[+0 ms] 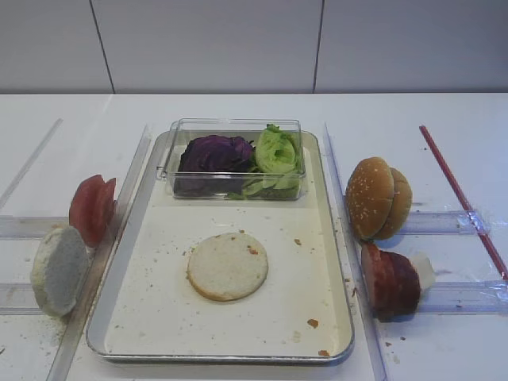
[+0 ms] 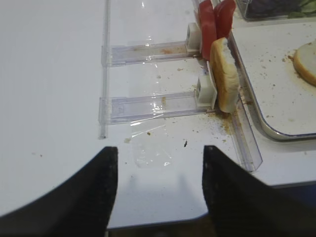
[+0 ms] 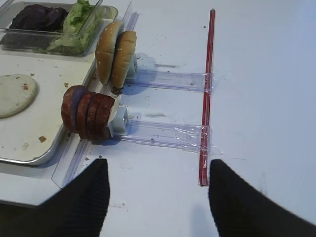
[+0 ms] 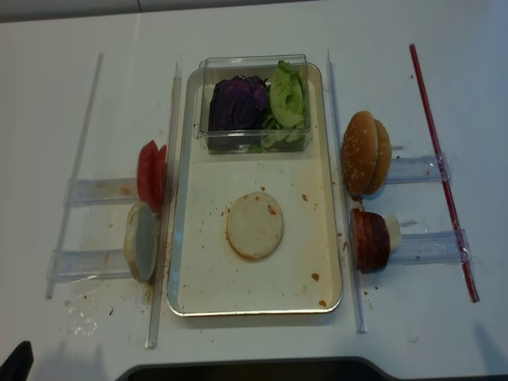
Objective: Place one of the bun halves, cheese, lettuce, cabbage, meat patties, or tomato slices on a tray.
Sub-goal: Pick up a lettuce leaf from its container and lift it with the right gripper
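Silver tray point(image 1: 337, 262): bun base point(image 1: 227, 266) lying mid-tray. Patties point(image 3: 88, 112) standing off its right edge. Right gripper point(image 3: 155, 197) hanging jaws part open; left gripper point(image 2: 155, 190) likewise. Advising squaring jaws across one patty before closing.

A silver tray point(image 4: 329, 238) lies on the white surface point(image 4: 238, 341). A pale bun base point(image 4: 255, 225) lies flat near the tray's middle. At the tray's far end a clear box point(image 4: 252, 73) holds purple cabbage point(image 4: 236, 103) and green lettuce point(image 4: 286, 99). Right of the tray stand sesame bun tops point(image 4: 364, 152) and meat patties point(image 4: 368, 239); left of it, tomato slices point(image 4: 151, 175) and another bun base point(image 4: 140, 242).
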